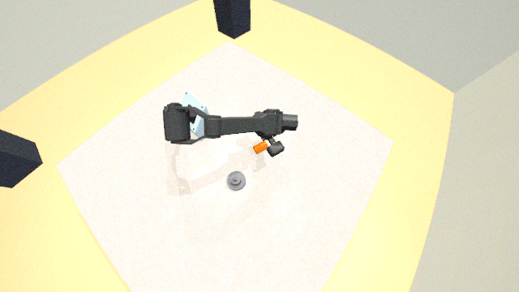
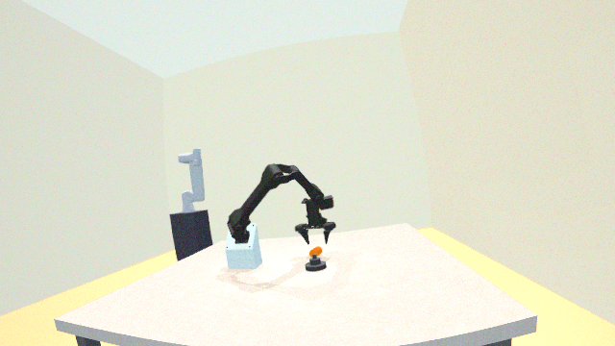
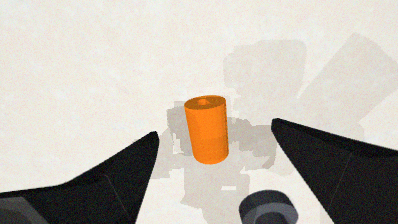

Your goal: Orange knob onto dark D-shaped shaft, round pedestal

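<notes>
The orange knob (image 1: 260,147) (image 2: 315,252) (image 3: 207,137) lies on its side on the table; in the wrist view one end face with a small opening shows, its flat side not discernible. My gripper (image 2: 317,242) (image 3: 213,130) is open and empty, pointing down above the knob, which shows between the two fingertips in the wrist view. In the top view one finger hides behind the arm. The round dark pedestal (image 1: 236,187) (image 2: 315,267) (image 3: 265,197) stands apart from the knob, with its short shaft (image 1: 234,178) upright and bare. The wrist view cuts the pedestal off at its bottom edge.
The arm's pale blue base block (image 1: 198,127) (image 2: 244,257) stands on the pale table (image 1: 292,227) (image 2: 384,308). A grey arm (image 2: 197,178) on a dark stand (image 2: 191,233) is behind the table's far left side. Dark blocks (image 1: 233,18) (image 1: 18,160) stand beyond the table edges.
</notes>
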Controlling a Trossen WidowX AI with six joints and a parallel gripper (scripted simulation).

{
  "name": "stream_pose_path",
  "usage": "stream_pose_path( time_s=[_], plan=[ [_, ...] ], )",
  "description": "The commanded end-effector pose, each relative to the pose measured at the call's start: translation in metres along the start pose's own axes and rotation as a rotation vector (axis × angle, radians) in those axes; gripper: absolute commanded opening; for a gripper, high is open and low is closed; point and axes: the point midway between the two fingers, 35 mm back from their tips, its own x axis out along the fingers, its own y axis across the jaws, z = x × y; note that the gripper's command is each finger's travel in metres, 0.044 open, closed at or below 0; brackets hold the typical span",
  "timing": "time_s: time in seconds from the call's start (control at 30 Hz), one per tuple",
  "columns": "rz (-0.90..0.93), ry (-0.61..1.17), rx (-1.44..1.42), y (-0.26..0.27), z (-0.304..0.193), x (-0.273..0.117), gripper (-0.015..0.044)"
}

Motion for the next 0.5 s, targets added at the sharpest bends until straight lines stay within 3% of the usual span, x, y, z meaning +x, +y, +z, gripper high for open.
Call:
stream_pose_path(
  time_s=[0.0, 0.47],
  plan=[
    [0.005, 0.013, -0.013, 0.003, -0.002, 0.010, 0.0440],
    [0.005, 0.014, -0.013, 0.004, -0.002, 0.033, 0.0440]
  ],
)
